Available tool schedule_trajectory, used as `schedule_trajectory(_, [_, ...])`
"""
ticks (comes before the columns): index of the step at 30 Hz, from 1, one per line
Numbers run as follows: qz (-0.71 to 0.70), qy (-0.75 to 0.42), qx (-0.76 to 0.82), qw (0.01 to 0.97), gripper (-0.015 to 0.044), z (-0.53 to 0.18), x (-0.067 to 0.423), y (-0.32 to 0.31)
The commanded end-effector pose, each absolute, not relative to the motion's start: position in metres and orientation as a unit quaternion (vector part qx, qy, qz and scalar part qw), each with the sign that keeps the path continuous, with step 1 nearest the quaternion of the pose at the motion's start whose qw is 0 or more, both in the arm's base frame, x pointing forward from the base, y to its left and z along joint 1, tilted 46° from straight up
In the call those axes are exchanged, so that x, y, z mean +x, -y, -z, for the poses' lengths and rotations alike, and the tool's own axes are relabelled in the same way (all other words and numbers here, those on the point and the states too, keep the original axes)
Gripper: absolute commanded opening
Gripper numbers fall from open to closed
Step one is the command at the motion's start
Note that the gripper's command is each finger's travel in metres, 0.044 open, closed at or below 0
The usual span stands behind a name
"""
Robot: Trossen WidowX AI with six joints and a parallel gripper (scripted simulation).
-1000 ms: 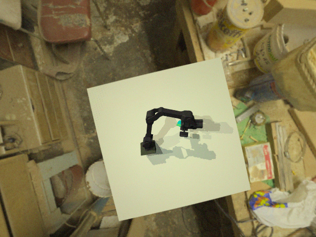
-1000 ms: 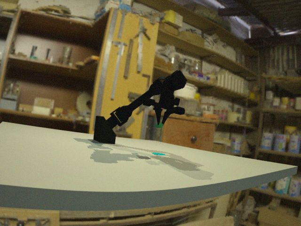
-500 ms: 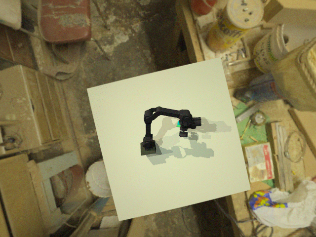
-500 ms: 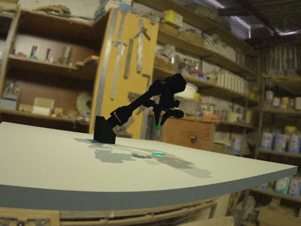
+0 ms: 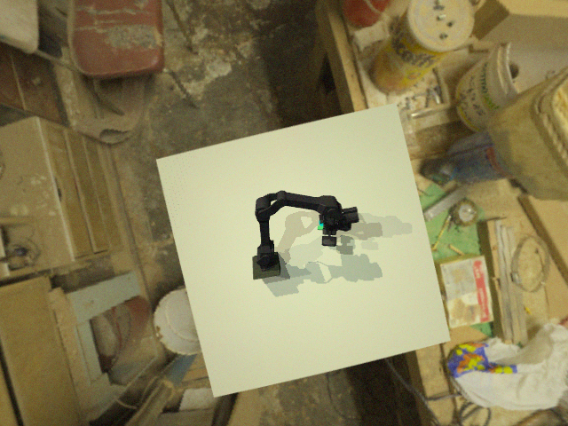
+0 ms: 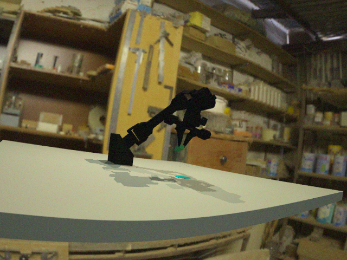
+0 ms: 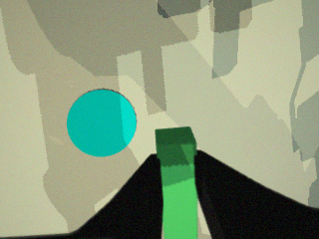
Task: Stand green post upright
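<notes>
My gripper is shut on the green post. The post hangs between the black fingers, pointing down, well above the table. The cyan circle lies flat on the pale table. In the wrist view the circle is to the left of the post's lower end and a little beyond it. In the exterior view the circle lies below the post, slightly to the right. In the top view the circle is partly hidden under the arm.
The arm's black base stands near the table's middle. Blocky shadows of the arm fall across the table around the circle. Workshop shelves and clutter surround the table beyond its edges.
</notes>
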State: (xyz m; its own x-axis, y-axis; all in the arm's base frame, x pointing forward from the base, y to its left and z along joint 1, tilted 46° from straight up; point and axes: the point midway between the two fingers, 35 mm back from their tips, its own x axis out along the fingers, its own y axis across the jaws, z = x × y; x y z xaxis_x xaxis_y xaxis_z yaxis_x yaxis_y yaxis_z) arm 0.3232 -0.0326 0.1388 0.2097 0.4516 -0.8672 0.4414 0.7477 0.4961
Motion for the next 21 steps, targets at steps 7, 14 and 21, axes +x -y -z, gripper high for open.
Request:
schedule_trajectory(7, [0.018,-0.619,0.34,0.708,0.0023,-0.1347,0.3233,0.0323])
schedule_trajectory(14, [0.032,-0.611,0.329,0.72,0.0023,-0.1321,0.3237,0.0317])
schedule_trajectory(21, [0.045,-0.601,0.319,0.731,0.0023,-0.1299,0.3243,0.0311])
